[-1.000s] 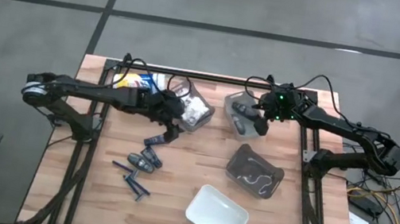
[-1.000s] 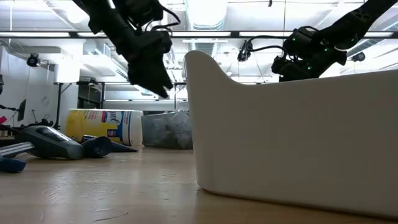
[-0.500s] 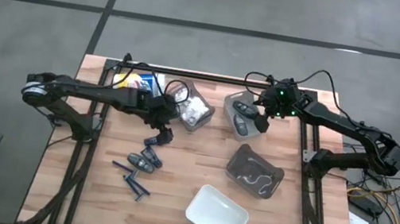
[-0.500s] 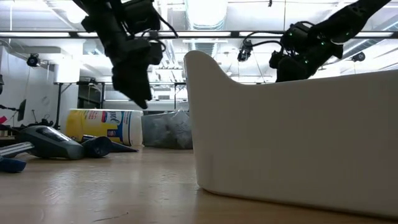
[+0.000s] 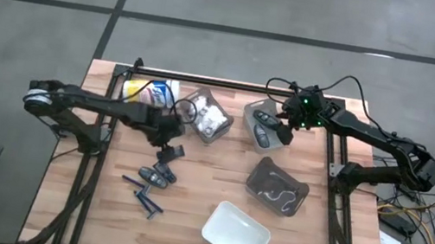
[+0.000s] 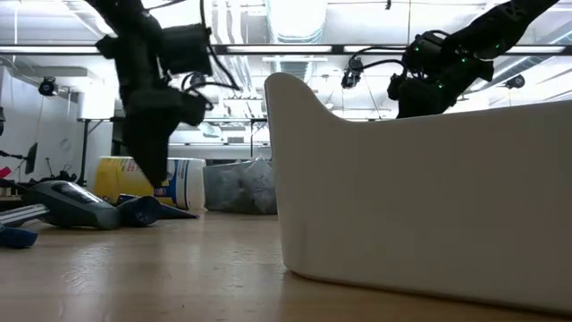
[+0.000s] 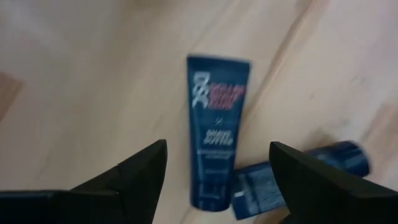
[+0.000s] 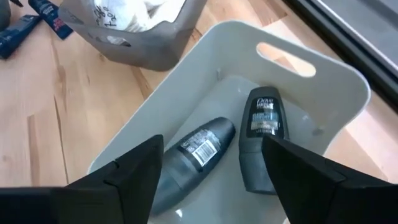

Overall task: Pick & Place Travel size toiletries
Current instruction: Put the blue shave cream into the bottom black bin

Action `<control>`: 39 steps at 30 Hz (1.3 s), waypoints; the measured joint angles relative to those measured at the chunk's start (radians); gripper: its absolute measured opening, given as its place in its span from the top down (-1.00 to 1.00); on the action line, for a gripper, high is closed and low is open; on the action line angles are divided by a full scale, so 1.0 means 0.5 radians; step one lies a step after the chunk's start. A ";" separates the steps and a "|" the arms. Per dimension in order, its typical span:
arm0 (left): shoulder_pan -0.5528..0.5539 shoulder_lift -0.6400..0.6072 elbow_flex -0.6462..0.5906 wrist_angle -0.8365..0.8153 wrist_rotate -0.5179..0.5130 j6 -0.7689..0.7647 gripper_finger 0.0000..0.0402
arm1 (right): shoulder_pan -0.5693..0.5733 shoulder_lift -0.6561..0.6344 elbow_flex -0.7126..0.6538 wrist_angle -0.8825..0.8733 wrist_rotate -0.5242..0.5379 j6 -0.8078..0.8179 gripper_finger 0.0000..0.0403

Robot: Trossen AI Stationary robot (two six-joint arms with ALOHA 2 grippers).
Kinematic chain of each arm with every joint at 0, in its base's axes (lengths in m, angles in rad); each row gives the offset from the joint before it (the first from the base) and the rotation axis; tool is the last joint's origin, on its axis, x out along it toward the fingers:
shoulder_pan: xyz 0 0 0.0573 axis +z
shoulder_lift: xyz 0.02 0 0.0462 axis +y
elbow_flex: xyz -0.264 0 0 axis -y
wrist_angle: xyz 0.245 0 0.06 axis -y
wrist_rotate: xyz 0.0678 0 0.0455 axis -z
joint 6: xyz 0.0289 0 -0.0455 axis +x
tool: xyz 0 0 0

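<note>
Moving away from the bin of white packets (image 5: 211,119) where it was a moment ago, my left gripper (image 5: 169,151) now hangs low over the wood, close to the little pile of toiletries. Its fingers are wide apart and hold nothing. Right under them lies a dark blue tube (image 7: 214,127), flat on the table (image 5: 184,222), and a second blue tube (image 7: 298,177) lies just beside it. My left arm reaches long and straight from the left edge toward the middle, bent down at the wrist. Near it a white can with a yellow label (image 5: 145,90) lies on its side. My right gripper (image 5: 284,135) has hardly moved; it hovers over the pale bin (image 8: 323,74) at the back. Its fingers are apart too, and empty. Two dark grey bottles (image 8: 261,134) lie inside that bin, just below those fingers.
</note>
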 joint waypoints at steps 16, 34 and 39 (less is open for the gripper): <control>0.002 0.002 -0.320 0.309 -0.058 -0.041 -0.43 | 0.001 0.000 0.000 -0.022 0.001 0.087 -0.09; 0.003 -0.001 -0.209 0.453 -0.146 0.488 -0.43 | -0.001 -0.084 0.074 -0.147 0.003 0.023 -0.02; 0.003 0.005 -0.098 0.435 -0.315 0.946 -0.43 | -0.001 -0.166 0.096 -0.176 0.004 0.000 -0.06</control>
